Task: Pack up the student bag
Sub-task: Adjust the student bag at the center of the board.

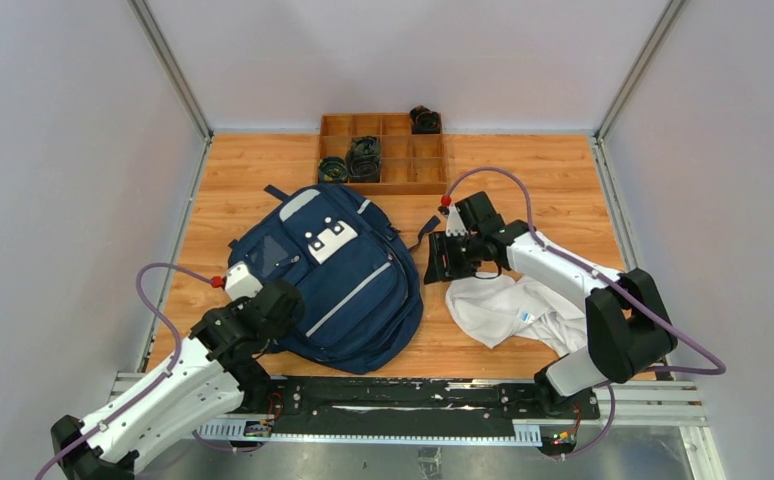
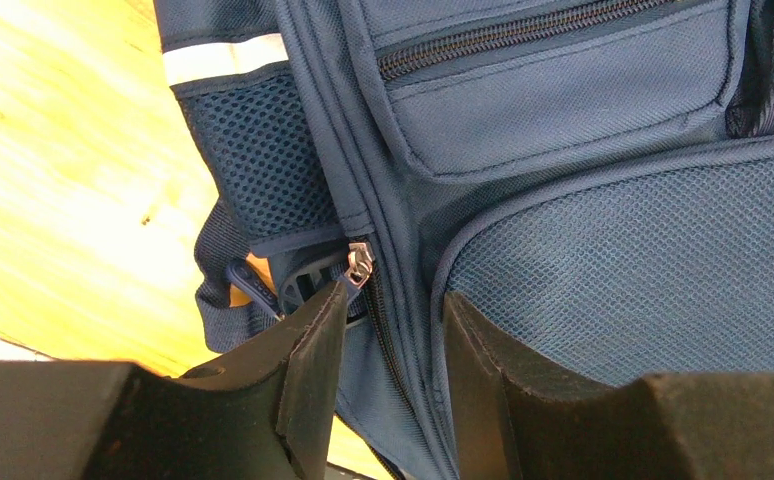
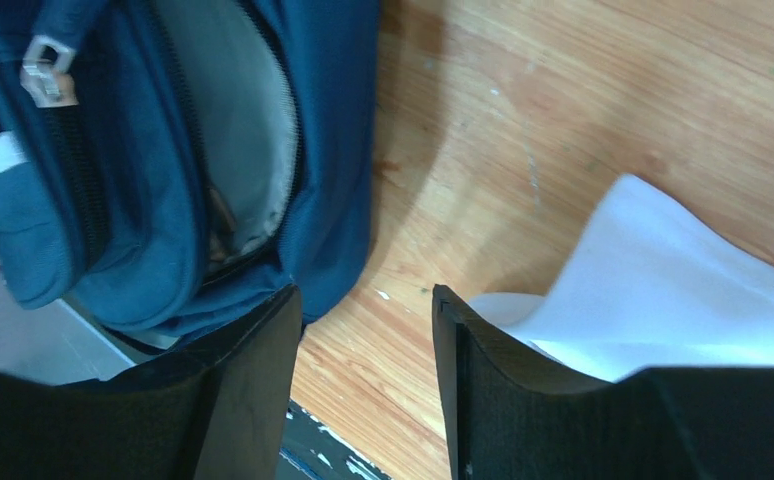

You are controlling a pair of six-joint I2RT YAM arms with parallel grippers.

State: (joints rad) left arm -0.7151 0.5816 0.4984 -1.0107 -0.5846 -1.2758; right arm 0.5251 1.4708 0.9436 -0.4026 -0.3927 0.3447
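The left gripper (image 2: 395, 305) stands partly spread and pinches nothing: its two dark fingers hang just over the near-left edge of the student bag (image 1: 363, 295), one to each side of a zip track. The tip of one finger (image 2: 328, 310) is right beside the metal zipper pull (image 2: 360, 265); whether it touches cannot be told. Navy mesh fabric lies under the other finger. The right gripper (image 3: 363, 300) is likewise spread and empty, with only the bare wooden table (image 3: 523, 130) showing in the gap. It sits low at the bag's right flank. An unzipped pocket with grey lining (image 3: 233, 160) is just beside one finger, and the white cloth (image 3: 683, 290) is just beside the other. The bag lies flat, front side up, in the middle-left of the table between the two arms. Its long axis runs on a diagonal: the top end, with the carry handle (image 1: 276, 191), points away from the arm bases and to the left. The bottom end points toward the bases and to the right. The grey-white front patch (image 1: 330, 238) sits in the far half.
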